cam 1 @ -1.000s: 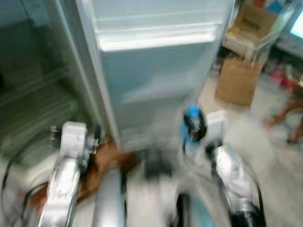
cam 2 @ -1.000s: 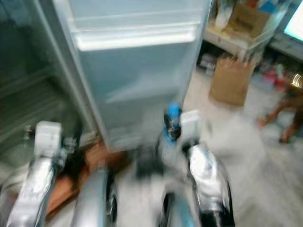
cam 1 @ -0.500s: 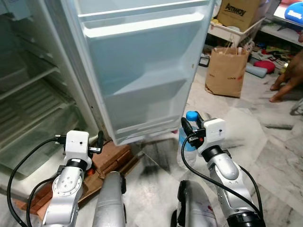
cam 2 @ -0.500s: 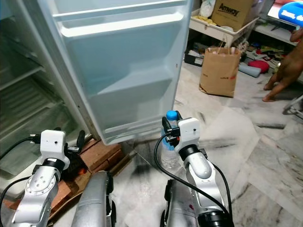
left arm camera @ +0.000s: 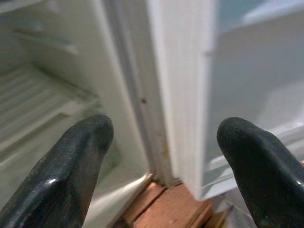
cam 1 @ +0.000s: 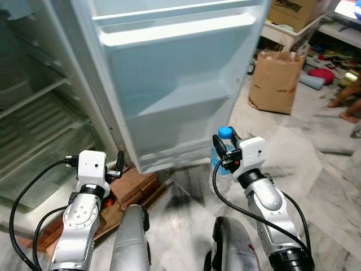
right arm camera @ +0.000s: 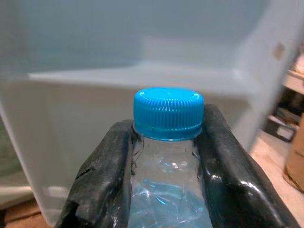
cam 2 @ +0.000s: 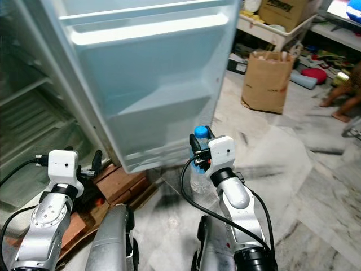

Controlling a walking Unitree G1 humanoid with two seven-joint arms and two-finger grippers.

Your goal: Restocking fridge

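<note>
Upright in the right gripper (right arm camera: 166, 156), a clear water bottle (cam 1: 221, 161) with a blue cap (right arm camera: 168, 113) is held just in front of the lower edge of the open fridge door (cam 1: 175, 79). Both black fingers (right arm camera: 107, 175) press against the bottle's neck and shoulders just under the cap, closed on it from either side. The door's pale inner face, with its moulded shelves, stands directly behind the bottle.

To the robot's left, the left gripper (left arm camera: 164, 161) hangs low near the foot of the fridge (cam 1: 39, 107), its two fingers spread wide with nothing between them. Between those fingers the wrist view looks at the hinge edge where door meets cabinet, above a stack of reddish bricks (cam 1: 132, 186) set under the fridge's corner. Plastic shelves (cam 1: 34, 93) line the fridge interior.

Beyond the door, on the pale marble floor (cam 1: 316, 164), a brown paper bag (cam 1: 276, 79) stands upright near a low rack bearing a cardboard box (cam 1: 293, 11). A person's bare legs (cam 1: 350, 104) show at the right edge of the floor.
</note>
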